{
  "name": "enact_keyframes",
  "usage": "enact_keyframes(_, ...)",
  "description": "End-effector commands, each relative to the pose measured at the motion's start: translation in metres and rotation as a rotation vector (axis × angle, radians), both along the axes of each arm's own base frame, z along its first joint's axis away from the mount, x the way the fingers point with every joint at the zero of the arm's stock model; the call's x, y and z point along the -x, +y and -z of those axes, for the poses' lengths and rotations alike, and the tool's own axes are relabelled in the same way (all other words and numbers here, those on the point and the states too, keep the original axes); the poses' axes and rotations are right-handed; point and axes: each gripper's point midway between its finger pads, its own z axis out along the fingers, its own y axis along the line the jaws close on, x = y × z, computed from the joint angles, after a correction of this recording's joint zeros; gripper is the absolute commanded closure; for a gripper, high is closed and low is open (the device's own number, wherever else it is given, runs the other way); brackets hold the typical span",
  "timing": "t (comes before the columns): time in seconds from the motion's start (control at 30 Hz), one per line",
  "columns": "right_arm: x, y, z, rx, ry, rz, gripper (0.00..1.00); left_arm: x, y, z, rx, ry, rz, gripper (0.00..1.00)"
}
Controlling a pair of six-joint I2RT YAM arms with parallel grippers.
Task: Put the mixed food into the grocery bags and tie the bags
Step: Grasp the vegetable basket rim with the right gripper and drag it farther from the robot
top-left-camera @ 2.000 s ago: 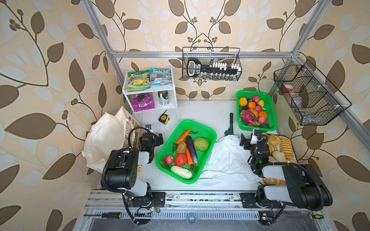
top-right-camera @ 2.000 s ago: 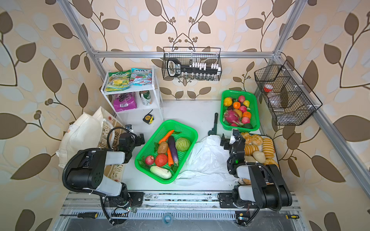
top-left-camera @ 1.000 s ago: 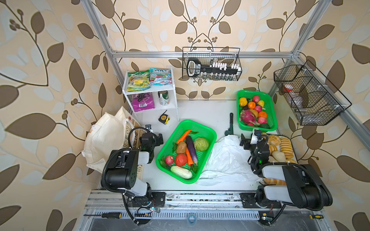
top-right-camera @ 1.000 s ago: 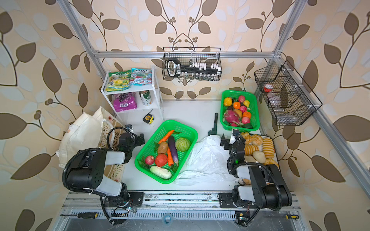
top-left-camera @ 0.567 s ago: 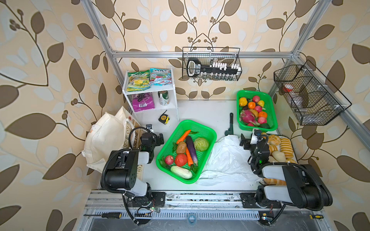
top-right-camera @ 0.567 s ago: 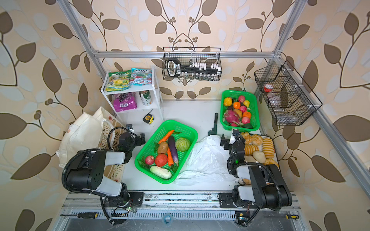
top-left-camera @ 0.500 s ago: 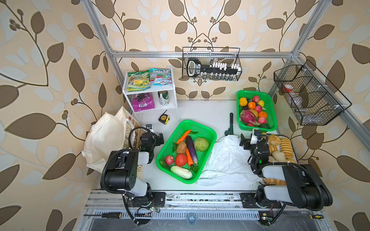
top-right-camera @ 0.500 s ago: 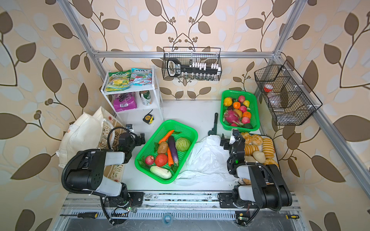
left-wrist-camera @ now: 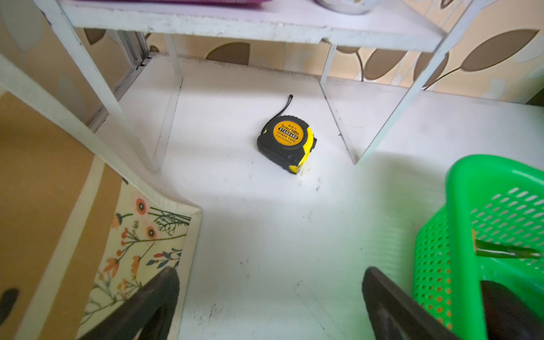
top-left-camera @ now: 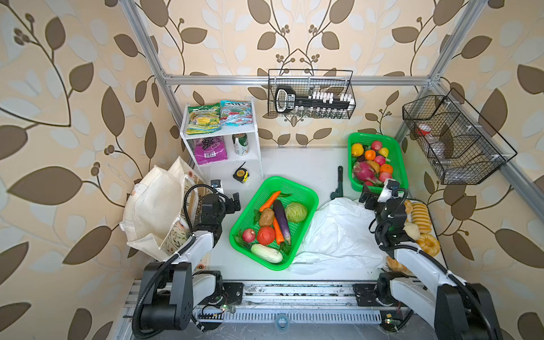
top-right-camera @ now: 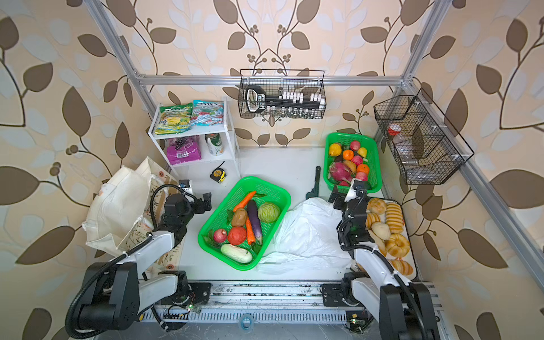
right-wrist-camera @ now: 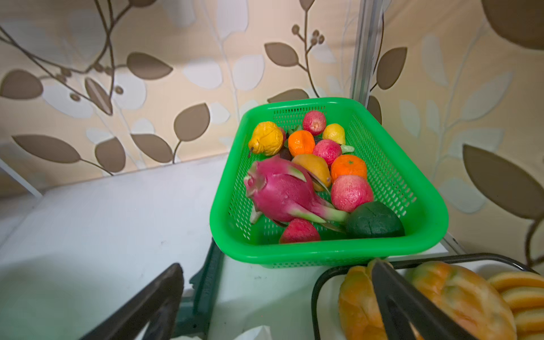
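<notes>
Reach favours your left gripper, jaws apart and empty: purple grape-print pouch and green drink can sit on the shelf just far of it, canvas tote just left. Right gripper, also apart, hangs over the white plastic bag.

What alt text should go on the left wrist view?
The open left hand hovers empty over a white table, pointing toward a yellow-and-black tape measure that lies by the legs of a white shelf. The edge of a floral-print bag and the corner of a green basket flank the hand.
</notes>
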Motion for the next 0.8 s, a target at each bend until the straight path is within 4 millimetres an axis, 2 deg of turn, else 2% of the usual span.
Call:
enact_keyframes(0.0, 0.01, 0.023, 0.007, -0.247, 0.126, -0.086, 0.0, -0.001, -0.011, -0.035, 0.108, -0.004, 0.026, 0.01)
enact_keyframes(0.03, 0.012, 0.041, 0.0, -0.303, 0.124, -0.181, 0.0, 0.001, -0.015, -0.042, 0.132, 0.0, 0.043, 0.01)
enact_keyframes(0.1, 0.017, 0.072, -0.01, -0.46, 0.125, -0.328, 0.07, 0.003, -0.02, -0.055, 0.188, 0.003, 0.049, 0.01)
enact_keyframes(0.2, 0.03, 0.116, -0.009, -0.642, 0.206, -0.491, 0.14, 0.007, -0.031, -0.077, 0.247, -0.006, 0.09, 0.01)
enact_keyframes(0.33, 0.06, 0.175, -0.002, -0.6, 0.34, -0.645, 0.16, 0.014, -0.045, -0.101, 0.349, -0.014, 0.137, 0.01)
enact_keyframes(0.47, 0.087, 0.21, 0.017, -0.546, 0.444, -0.681, 0.18, 0.021, -0.047, -0.105, 0.466, 0.029, 0.09, 0.01)
enact_keyframes(0.57, 0.106, 0.235, 0.029, -0.527, 0.507, -0.732, 0.23, 0.025, -0.07, -0.124, 0.527, 0.026, 0.229, 0.01)
enact_keyframes(0.7, 0.127, 0.261, 0.045, -0.499, 0.593, -0.791, 0.3, 0.034, -0.089, -0.145, 0.584, 0.027, 0.329, 0.01)
enact_keyframes(0.77, 0.137, 0.275, 0.051, -0.485, 0.629, -0.842, 0.35, 0.043, -0.093, -0.146, 0.548, 0.04, 0.348, 0.01)
